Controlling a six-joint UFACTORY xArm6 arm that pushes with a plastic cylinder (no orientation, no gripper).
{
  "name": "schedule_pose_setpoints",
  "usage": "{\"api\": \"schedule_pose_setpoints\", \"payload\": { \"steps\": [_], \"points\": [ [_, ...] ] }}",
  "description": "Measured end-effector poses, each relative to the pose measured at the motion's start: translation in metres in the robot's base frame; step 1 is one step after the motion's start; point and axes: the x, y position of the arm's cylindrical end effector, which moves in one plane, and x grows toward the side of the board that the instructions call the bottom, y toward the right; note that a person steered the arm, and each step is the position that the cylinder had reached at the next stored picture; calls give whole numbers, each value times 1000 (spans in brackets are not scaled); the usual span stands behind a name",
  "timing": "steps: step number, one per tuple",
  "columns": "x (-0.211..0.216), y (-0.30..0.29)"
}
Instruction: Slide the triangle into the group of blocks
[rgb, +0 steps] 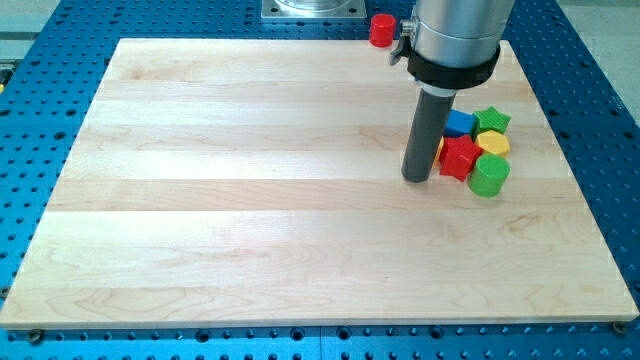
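My tip (416, 178) rests on the wooden board (250, 200), right of centre, just left of a tight group of blocks. The group holds a blue block (459, 123), a green star (492, 120), a yellow block (493, 143), a red star-like block (459, 158) and a green cylinder (488, 177). The rod hides the blue block's left part, so I cannot make out its shape. A sliver of yellow (440, 150) shows between the rod and the red block. The tip sits very close to the red block; I cannot tell if they touch. No clear triangle shows.
A red cylinder (381, 29) stands at the board's top edge, left of the arm's grey body (455, 35). Blue perforated table (600, 120) surrounds the board on all sides.
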Motion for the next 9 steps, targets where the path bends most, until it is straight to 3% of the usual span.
{"api": "schedule_pose_setpoints", "payload": {
  "steps": [3,5,6,7,9],
  "points": [
    [5,-6],
    [-145,-107],
    [-199,-74],
    [-217,-31],
    [-193,61]
  ]
}}
